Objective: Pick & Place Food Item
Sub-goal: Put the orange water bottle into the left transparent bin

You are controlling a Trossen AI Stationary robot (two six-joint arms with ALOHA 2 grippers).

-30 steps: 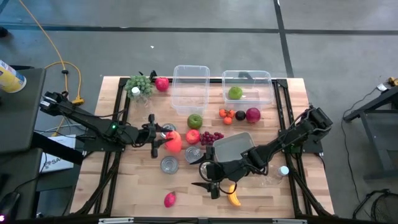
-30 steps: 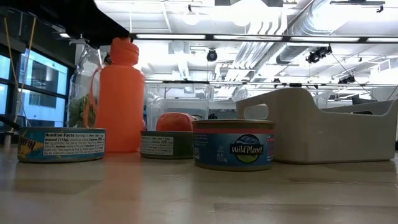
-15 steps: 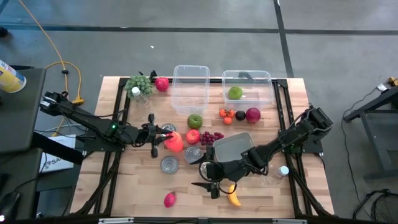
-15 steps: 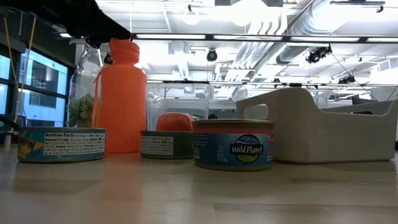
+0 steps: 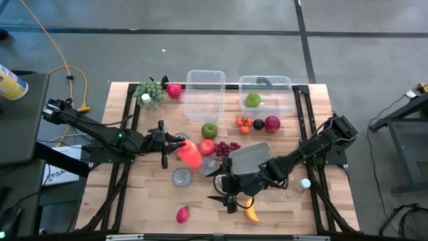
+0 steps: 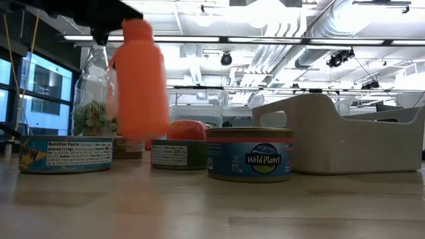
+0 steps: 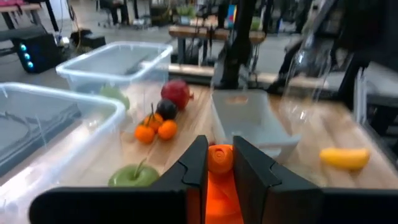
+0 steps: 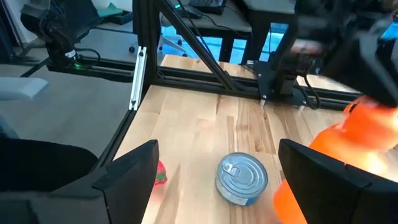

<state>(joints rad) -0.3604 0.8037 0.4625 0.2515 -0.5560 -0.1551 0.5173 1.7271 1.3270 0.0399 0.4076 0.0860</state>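
An orange bottle (image 5: pixel 189 154) hangs tilted and clear of the tabletop in the low view (image 6: pixel 138 79). My left gripper (image 5: pixel 175 142), coming level from the table's left, is shut on it. My right gripper (image 5: pixel 224 193) stands open near the front of the table, above the wood, with a tin can (image 8: pixel 242 178) ahead of its fingers. A yellow banana (image 5: pixel 251 213) lies just beside it toward the near edge. Fruit lies around: a green apple (image 5: pixel 210 130), a red apple (image 5: pixel 207 146) and dark grapes (image 5: pixel 229 147). My left gripper pinches the bottle's upper part just below the cap (image 7: pixel 220 158) between its two fingers (image 7: pixel 196 167). The fingers come level from the table's left. The bottle is lifted clear of the table and hangs tilted, its body (image 7: pixel 216 202) below the fingers.
Four cans (image 5: pixel 182 177) (image 5: pixel 208 165) and a white tray (image 5: pixel 251 159) sit mid-table. Two clear bins (image 5: pixel 204 94) (image 5: pixel 266 94) stand at the far edge, one with a green fruit (image 5: pixel 253 100) inside. Oranges (image 5: pixel 243 124), a pomegranate (image 5: pixel 272 123) and a pink fruit (image 5: pixel 182 214) also lie about.
The orange bottle stood upright on the table; now it is lifted clear and tipped. My left gripper has risen a little with it and rolled. My right gripper has kept still.
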